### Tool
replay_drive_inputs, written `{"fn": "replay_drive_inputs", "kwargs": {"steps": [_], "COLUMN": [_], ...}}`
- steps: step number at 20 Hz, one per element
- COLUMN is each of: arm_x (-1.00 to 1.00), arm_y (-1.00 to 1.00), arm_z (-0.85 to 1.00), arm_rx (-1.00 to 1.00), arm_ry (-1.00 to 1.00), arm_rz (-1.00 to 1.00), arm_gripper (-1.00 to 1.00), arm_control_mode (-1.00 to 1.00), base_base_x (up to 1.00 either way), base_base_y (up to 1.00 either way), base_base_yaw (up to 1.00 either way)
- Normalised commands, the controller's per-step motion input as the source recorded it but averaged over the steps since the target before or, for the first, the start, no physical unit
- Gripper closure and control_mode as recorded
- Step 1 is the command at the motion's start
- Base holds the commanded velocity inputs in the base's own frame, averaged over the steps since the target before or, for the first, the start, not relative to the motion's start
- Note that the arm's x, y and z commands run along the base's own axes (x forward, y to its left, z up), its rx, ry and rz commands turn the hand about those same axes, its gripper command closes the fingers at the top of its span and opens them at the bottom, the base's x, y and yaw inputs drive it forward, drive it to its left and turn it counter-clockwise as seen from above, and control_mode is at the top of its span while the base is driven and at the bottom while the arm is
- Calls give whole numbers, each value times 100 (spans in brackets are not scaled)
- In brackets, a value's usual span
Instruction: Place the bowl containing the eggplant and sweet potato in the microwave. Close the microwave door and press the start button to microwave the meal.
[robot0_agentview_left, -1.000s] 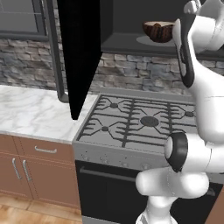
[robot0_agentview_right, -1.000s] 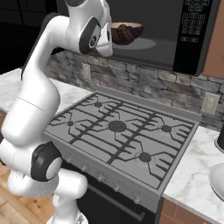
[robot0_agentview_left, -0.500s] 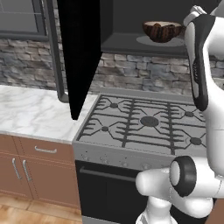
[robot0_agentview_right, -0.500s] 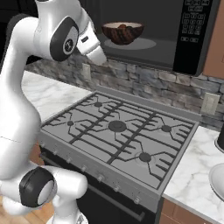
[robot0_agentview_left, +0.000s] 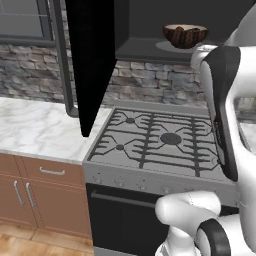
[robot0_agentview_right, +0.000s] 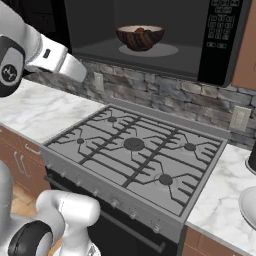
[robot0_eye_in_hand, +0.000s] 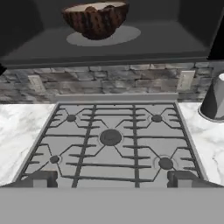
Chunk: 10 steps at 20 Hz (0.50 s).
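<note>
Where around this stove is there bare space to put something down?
The marble counter left of the stove, under the open microwave door, is bare. The right counter is crowded by a dark vessel. The microwave's turntable holds the bowl.

Three views facing stove (robot0_eye_in_hand: 111, 140), microwave (robot0_agentview_right: 150, 45)

a home kitchen: gas stove (robot0_agentview_right: 135, 155), over-range microwave (robot0_agentview_right: 150, 35), marble counter (robot0_agentview_left: 35, 130), stone backsplash (robot0_eye_in_hand: 109, 83), wooden cabinets (robot0_agentview_left: 35, 192).
</note>
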Motion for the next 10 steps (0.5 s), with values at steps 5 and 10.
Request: {"fn": "replay_drive_inputs", "kwargs": {"steps": [5,10], "arm_x": [-100,-83], "arm_y": [58,71], "arm_z": [-17,-2], "arm_rx": [-56,-49], "arm_ry": [2,1], "arm_rz": [50,37], "arm_gripper": [-100,-100], "arm_control_mode": [-100,-100], "base_base_x": [0,0], "base_base_y": [0,0], "base_base_yaw": [0,0]}}
